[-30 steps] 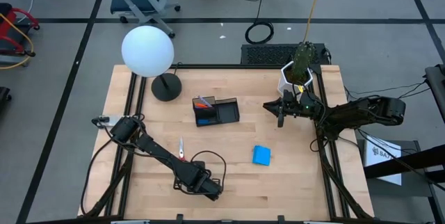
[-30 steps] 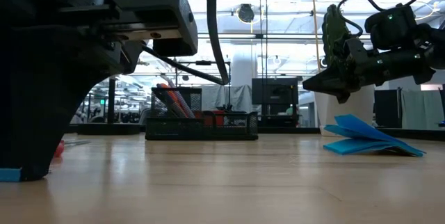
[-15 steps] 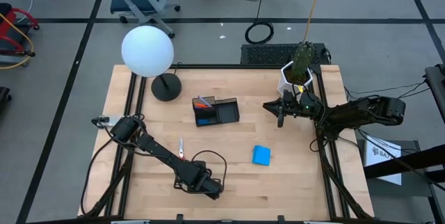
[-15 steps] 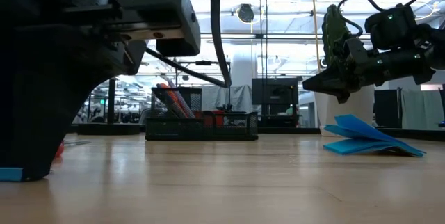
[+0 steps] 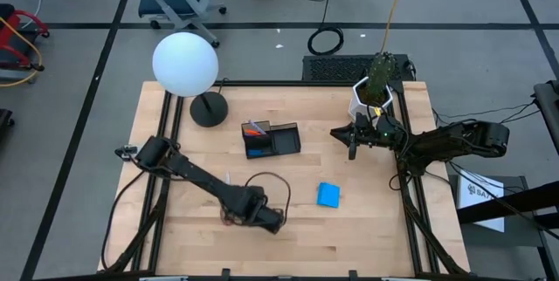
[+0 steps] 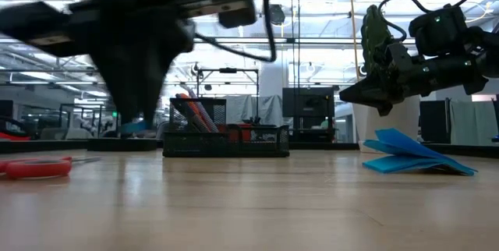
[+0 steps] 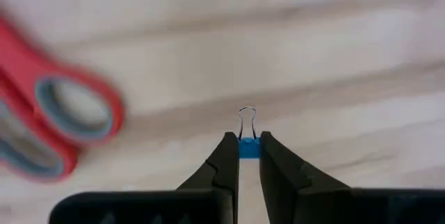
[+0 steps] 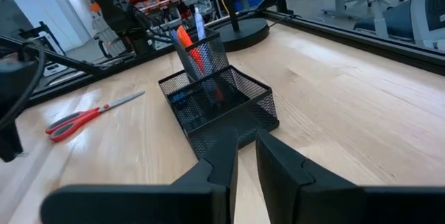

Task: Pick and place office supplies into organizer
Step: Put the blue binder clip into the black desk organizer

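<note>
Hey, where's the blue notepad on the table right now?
In the high view the blue notepad lies flat on the table's near right part, apart from the black organizer farther back and right of the left gripper.

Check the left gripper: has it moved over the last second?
Yes. The left gripper, shut on a small blue binder clip, has risen off the table and shifted toward the black organizer.

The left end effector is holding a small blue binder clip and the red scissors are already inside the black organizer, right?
Not quite. The left end effector does grip the blue binder clip, but the red scissors lie on the table beside the black organizer, as the right wrist view shows.
</note>
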`<state>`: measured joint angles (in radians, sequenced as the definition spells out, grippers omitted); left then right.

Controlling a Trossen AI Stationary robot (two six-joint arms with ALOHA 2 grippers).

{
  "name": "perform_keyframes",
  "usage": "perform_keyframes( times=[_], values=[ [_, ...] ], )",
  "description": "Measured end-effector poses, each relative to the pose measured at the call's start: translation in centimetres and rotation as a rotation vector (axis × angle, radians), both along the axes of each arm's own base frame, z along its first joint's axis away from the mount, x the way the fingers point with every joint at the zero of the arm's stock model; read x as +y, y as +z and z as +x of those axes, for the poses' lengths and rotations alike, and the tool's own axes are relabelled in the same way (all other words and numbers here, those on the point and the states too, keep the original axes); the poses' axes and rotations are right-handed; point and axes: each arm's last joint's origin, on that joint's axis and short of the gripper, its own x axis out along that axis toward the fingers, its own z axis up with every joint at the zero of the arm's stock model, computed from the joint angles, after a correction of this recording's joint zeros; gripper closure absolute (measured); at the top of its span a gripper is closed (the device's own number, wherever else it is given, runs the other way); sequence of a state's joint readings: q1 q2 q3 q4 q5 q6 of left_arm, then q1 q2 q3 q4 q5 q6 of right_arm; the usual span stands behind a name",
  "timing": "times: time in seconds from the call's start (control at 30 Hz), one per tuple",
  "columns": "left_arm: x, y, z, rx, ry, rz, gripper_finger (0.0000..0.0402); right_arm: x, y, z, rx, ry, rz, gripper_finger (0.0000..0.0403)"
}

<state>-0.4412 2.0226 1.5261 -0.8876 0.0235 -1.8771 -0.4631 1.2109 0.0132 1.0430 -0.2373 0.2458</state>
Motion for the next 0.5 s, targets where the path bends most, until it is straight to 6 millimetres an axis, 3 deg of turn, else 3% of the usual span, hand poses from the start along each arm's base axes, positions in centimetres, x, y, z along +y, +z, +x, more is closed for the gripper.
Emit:
perform_keyframes(
  times=[0.5],
  values=[
    [8.6, 1.9, 1.8, -0.020, -0.139, 0.118, 0.0367, 0.0, 0.0, 0.0, -0.001, 0.000, -0.001, 0.0355]
  ],
)
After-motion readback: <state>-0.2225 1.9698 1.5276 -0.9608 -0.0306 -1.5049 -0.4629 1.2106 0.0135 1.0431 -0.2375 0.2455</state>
